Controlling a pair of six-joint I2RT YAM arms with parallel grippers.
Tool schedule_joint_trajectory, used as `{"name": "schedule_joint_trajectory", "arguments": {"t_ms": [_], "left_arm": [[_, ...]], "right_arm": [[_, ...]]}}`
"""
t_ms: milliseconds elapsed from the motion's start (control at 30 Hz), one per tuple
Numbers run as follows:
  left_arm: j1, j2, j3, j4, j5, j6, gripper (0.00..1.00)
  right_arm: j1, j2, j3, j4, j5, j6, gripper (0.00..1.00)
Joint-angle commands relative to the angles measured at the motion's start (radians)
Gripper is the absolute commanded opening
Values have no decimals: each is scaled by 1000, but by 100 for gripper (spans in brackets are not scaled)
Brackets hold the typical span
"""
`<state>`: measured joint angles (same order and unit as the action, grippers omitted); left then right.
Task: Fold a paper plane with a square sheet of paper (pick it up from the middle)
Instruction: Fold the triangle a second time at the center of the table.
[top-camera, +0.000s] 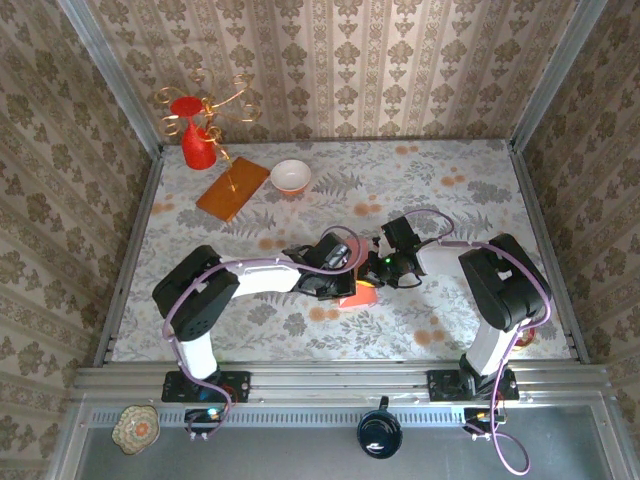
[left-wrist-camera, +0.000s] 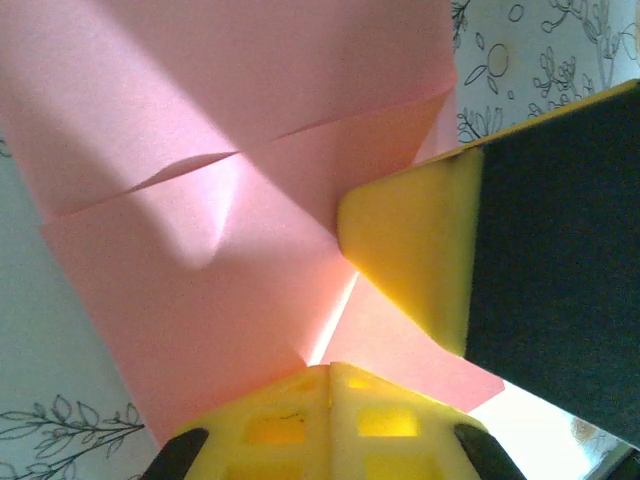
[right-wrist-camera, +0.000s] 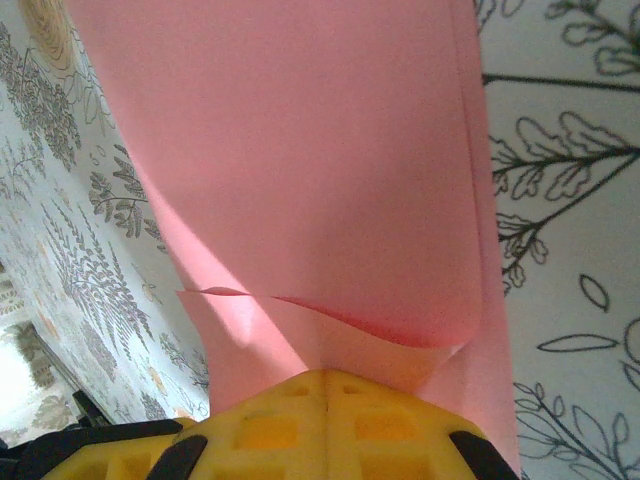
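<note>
Floral table (top-camera: 470, 200) — left gripper (left-wrist-camera: 330, 372), right gripper (right-wrist-camera: 325, 378) — closed on pink paper (right-wrist-camera: 300, 150)

The tabletop (top-camera: 450, 200) carries one folded pink paper (left-wrist-camera: 200, 250), one red vase (top-camera: 196, 145), one wooden board (top-camera: 233, 188) and one white bowl (top-camera: 291, 176), alongside two arms, the left arm (top-camera: 250, 277) and right arm (top-camera: 500, 280), two end effectors, the left end effector (left-wrist-camera: 330, 385) and right end effector (right-wrist-camera: 325, 385), and, on the front ledge, one dark mug (top-camera: 379, 432) and one patterned dish (top-camera: 135, 426).

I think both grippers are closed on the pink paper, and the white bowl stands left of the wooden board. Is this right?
Not quite: the top external view shows the white bowl right of the wooden board. The rest holds: the left gripper and right gripper are both closed on the pink paper.
</note>
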<state>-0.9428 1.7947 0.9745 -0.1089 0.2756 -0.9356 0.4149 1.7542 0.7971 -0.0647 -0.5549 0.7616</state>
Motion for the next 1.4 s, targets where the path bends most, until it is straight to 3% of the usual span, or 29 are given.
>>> {"name": "schedule_joint_trajectory", "arguments": {"t_ms": [0, 800, 1367], "left_arm": [[-5, 15, -2, -43, -4, 0, 7], [3, 19, -11, -126, 14, 29, 3], [-14, -8, 21, -392, -2, 201, 1]], "right_arm": [[-7, 65, -16, -101, 113, -6, 0], [-11, 85, -10, -137, 147, -18, 0], [-11, 121, 4, -159, 167, -25, 0]]}}
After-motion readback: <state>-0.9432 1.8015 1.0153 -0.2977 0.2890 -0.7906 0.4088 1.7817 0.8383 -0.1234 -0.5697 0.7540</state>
